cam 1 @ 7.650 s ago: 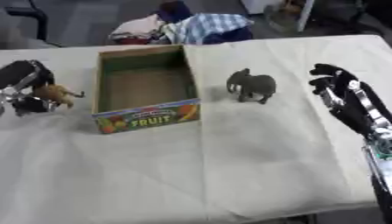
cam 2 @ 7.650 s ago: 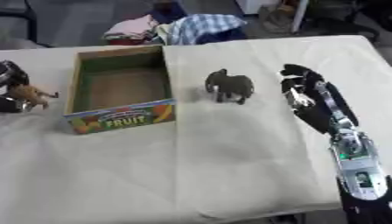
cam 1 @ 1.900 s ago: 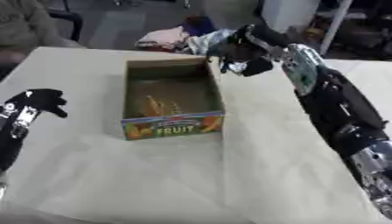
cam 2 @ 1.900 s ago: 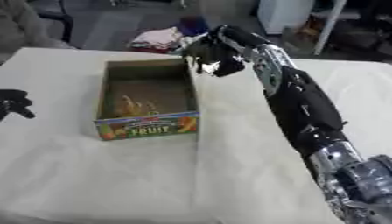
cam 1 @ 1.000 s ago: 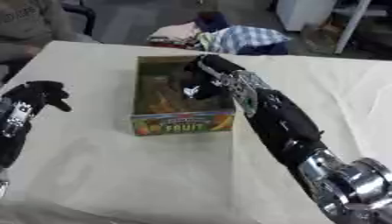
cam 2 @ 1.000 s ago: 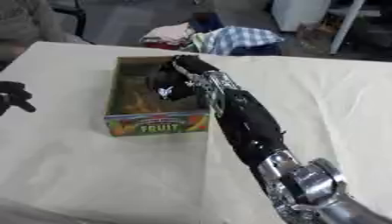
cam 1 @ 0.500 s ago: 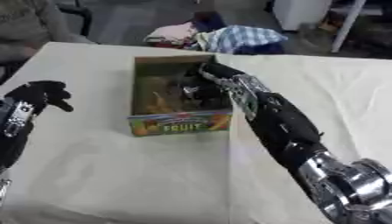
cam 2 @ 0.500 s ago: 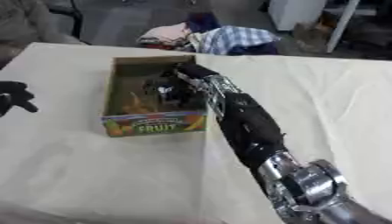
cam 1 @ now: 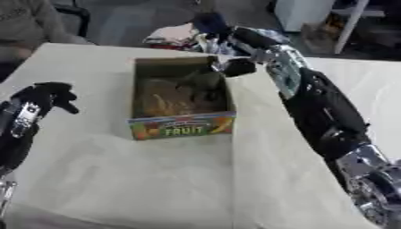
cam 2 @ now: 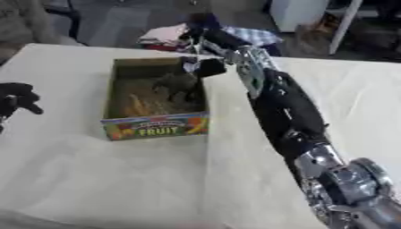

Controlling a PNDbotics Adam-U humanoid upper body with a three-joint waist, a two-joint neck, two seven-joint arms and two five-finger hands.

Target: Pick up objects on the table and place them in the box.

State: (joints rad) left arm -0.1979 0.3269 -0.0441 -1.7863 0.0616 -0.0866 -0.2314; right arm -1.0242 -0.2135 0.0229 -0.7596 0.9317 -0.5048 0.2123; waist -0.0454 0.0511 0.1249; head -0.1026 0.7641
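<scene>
Left eye view: box [cam 1: 181,126] holds grey elephant [cam 1: 205,85] and tan animal [cam 1: 166,102]; right robot hand [cam 1: 235,66] open above.

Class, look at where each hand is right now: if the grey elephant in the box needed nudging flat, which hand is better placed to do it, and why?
Probably the right hand: it hangs at the box's far right corner, right beside the grey elephant. The left hand sits off to the box's left, apart from it.

Soft, even light fell from above, leaving the table [cam 1: 156,179] pale and bright across the lower frame while the upper background stayed dim. Both views were blurred throughout. Shadows were faint, darkest inside the box [cam 1: 181,96].
</scene>
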